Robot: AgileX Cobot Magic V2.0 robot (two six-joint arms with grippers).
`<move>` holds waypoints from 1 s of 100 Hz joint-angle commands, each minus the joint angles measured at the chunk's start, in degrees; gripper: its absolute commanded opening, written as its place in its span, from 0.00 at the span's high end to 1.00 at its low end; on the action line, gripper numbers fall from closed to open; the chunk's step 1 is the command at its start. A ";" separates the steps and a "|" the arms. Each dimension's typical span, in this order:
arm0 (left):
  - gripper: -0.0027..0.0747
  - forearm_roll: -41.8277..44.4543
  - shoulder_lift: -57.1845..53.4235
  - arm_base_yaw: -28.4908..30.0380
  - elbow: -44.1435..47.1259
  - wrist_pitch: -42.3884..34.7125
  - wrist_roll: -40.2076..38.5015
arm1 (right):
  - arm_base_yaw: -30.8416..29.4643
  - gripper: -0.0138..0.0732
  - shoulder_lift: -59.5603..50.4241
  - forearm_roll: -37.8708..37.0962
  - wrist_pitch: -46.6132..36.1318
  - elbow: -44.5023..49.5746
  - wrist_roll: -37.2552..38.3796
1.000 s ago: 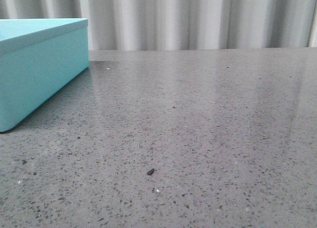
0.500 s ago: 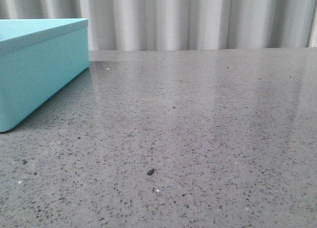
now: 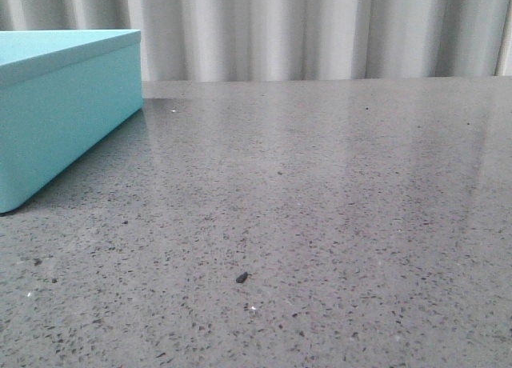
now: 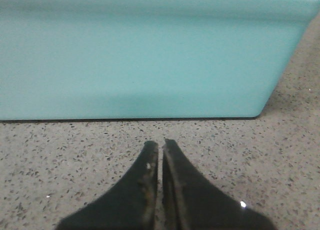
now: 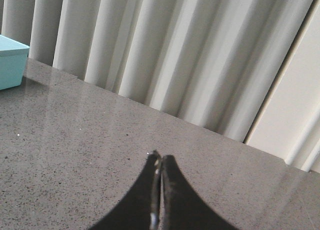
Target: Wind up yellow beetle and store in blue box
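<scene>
Turquoise walls fill the left of my forward view: the blue box sits at the far left of the grey speckled table, one corner turned toward the middle, its lighter rim catching the light. My left wrist camera looks straight at one long plain side of that box, near but not touching, with a strip of bare table between us. My left gripper points at that wall with its two dark fingers pressed almost together, only a hairline slit between them, and nothing held. I judge it waits here because the box is where the toy must end up, so this arm is parked beside the drop-off place. Moving toward the middle of the table, I find only stone and a small dark speck lying near the front. Pale pleated curtains hang behind the far edge. On the right, my right gripper hangs above open table, angled toward the curtains, its fingers also closed to a thin seam and empty; a corner of the box shows far off at the edge of that view. The yellow beetle appears in none of my three views, so I cannot say where it is. Winding and storing both look undone, unless the car already lies hidden inside the box.
</scene>
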 commanded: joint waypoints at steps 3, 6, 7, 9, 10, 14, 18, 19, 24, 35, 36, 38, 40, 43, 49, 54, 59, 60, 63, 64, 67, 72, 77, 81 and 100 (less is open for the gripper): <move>0.99 -0.88 -1.76 0.01 1.49 -2.00 -0.59 | 0.10 0.90 -0.69 -1.29 -4.09 -1.27 -0.54; 0.99 -0.88 -1.76 0.01 1.49 -2.00 -0.59 | 0.10 0.90 -0.69 -1.29 -4.09 -1.27 -0.54; 0.99 -0.88 -1.76 0.01 1.49 -2.00 -0.59 | 0.10 0.90 -0.69 -1.29 -4.09 -1.27 -0.54; 0.99 -0.88 -1.76 0.01 1.49 -2.00 -0.59 | 0.10 0.90 -0.69 -1.29 -4.09 -1.27 -0.54; 0.99 -0.88 -1.76 0.01 1.49 -2.00 -0.59 | 0.10 0.90 -0.69 -1.29 -4.09 -1.27 -0.54; 0.99 -0.88 -1.76 0.01 1.49 -2.00 -0.59 | 0.10 0.90 -0.69 -1.29 -4.09 -1.27 -0.54; 0.99 -0.88 -1.76 0.01 1.49 -2.00 -0.59 | 0.10 0.90 -0.69 -1.29 -4.09 -1.27 -0.54; 0.99 -0.88 -1.76 0.01 1.49 -2.00 -0.59 | 0.10 0.90 -0.69 -1.29 -4.09 -1.27 -0.54; 0.99 -0.88 -1.76 0.01 1.49 -2.00 -0.59 | 0.10 0.90 -0.69 -1.29 -4.09 -1.27 -0.54; 0.99 -0.88 -1.76 0.01 1.49 -2.00 -0.59 | 0.10 0.90 -0.69 -1.29 -4.09 -1.27 -0.54; 0.99 -0.88 -1.76 0.01 1.49 -2.00 -0.59 | 0.10 0.90 -0.69 -1.29 -4.09 -1.27 -0.54; 0.99 -0.88 -1.76 0.01 1.49 -2.00 -0.59 | 0.10 0.90 -0.69 -1.29 -3.82 -1.15 -0.54; 0.99 -0.88 -1.76 0.01 1.49 -2.00 -0.59 | 0.10 0.90 -0.69 -1.29 -3.68 -1.01 -0.54; 0.99 -0.88 -1.76 0.01 1.49 -2.00 -0.59 | 0.00 0.90 -0.69 -1.29 -3.58 -0.52 -0.54; 0.99 -0.88 -1.76 0.01 1.49 -2.00 -0.59 | 0.00 0.90 -0.69 -1.40 -4.04 0.48 -0.54; 0.99 -0.88 -1.76 0.01 1.49 -2.00 -0.59 | -0.72 0.90 -0.69 -1.40 -4.84 1.77 0.80; 0.99 -0.88 -1.76 0.01 1.49 -2.00 -0.59 | -1.61 0.90 -0.69 -1.40 -5.33 3.54 3.56; 0.99 -0.88 -1.76 0.01 1.49 -2.00 -0.59 | -1.97 0.90 -0.69 -1.29 -5.50 4.11 4.27; 0.99 -0.88 -1.76 0.01 1.49 -2.00 -0.59 | -2.79 0.90 -0.69 -0.86 -6.08 5.41 5.58; 0.99 -0.88 -1.76 0.01 1.49 -2.00 -0.59 | -3.23 0.90 -0.69 -0.76 -6.42 6.11 5.80; 0.99 -0.88 -1.76 0.01 1.49 -2.00 -0.59 | -4.20 0.90 -0.69 0.03 -7.36 7.61 6.64; 0.99 -0.88 -1.76 0.01 1.49 -2.00 -0.59 | -6.19 0.90 -0.69 1.65 -9.53 10.48 8.13; 0.99 -0.88 -1.76 0.01 1.49 -2.00 -0.59 | -8.58 0.90 -0.69 4.47 -12.24 13.57 8.23; 0.99 -0.88 -1.76 0.01 1.49 -2.00 -0.59 | -10.86 0.90 -0.69 7.21 -14.66 16.25 8.23; 0.99 -0.88 -1.76 0.01 1.49 -2.00 -0.59 | -21.22 0.90 -0.69 14.40 -25.72 26.28 8.23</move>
